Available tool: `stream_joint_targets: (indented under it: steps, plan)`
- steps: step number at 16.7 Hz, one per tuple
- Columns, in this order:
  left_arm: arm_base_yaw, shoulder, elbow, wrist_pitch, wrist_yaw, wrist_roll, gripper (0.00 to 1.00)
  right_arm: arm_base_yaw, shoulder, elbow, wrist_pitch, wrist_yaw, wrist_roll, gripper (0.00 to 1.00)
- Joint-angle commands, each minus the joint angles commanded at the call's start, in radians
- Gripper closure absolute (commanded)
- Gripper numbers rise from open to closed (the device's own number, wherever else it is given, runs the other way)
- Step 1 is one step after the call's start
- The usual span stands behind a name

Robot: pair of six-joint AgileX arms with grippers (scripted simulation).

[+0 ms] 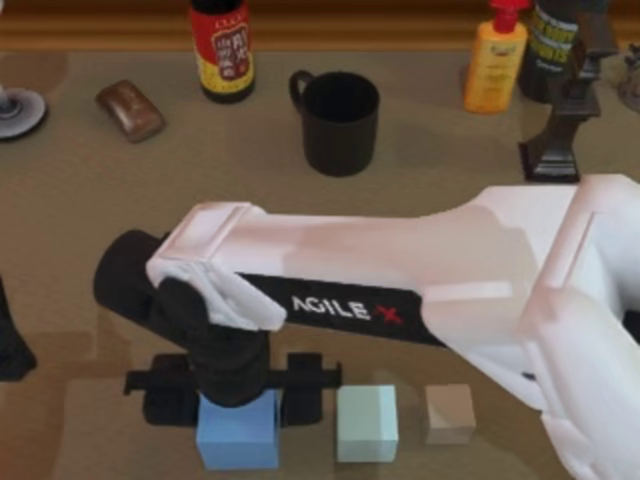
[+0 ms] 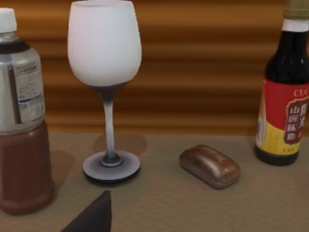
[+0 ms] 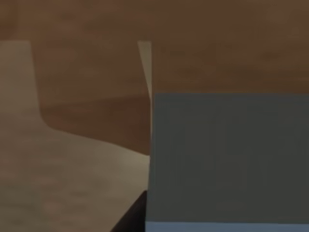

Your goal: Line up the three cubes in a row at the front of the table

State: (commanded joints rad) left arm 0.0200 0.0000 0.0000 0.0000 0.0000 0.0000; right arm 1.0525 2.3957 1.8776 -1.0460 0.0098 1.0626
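Three cubes stand in a row near the table's front edge: a larger sky-blue cube, a pale mint-white cube and a small beige cube. My right arm reaches across from the right, and my right gripper hangs over the sky-blue cube with one black finger on each side, shut on it. The right wrist view shows one finger pressed against the cube's side, which rests on the table. My left arm is parked at the left edge, gripper open, one fingertip showing.
Along the back stand a wine glass, a brown rounded lump, a soy-sauce bottle, a black mug, a yellow bottle and a dark statuette. A brown drink bottle is beside the glass.
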Motion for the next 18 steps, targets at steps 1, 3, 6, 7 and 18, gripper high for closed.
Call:
stream_joint_targets:
  steps: [1,3,6,7,18]
  plan:
    - [0.000,0.000,0.000,0.000,0.000,0.000,0.00,0.000,0.000,0.000,0.000,0.000,0.000,0.02]
    - [0.000,0.000,0.000,0.000,0.000,0.000,0.00,0.000,0.000,0.000,0.000,0.000,0.000,0.00]
    - [0.000,0.000,0.000,0.000,0.000,0.000,0.00,0.000,0.000,0.000,0.000,0.000,0.000,0.00]
    - [0.000,0.000,0.000,0.000,0.000,0.000,0.00,0.000,0.000,0.000,0.000,0.000,0.000,0.00]
    - [0.000,0.000,0.000,0.000,0.000,0.000,0.00,0.008,-0.047,0.170,-0.222,-0.001,0.000,0.00]
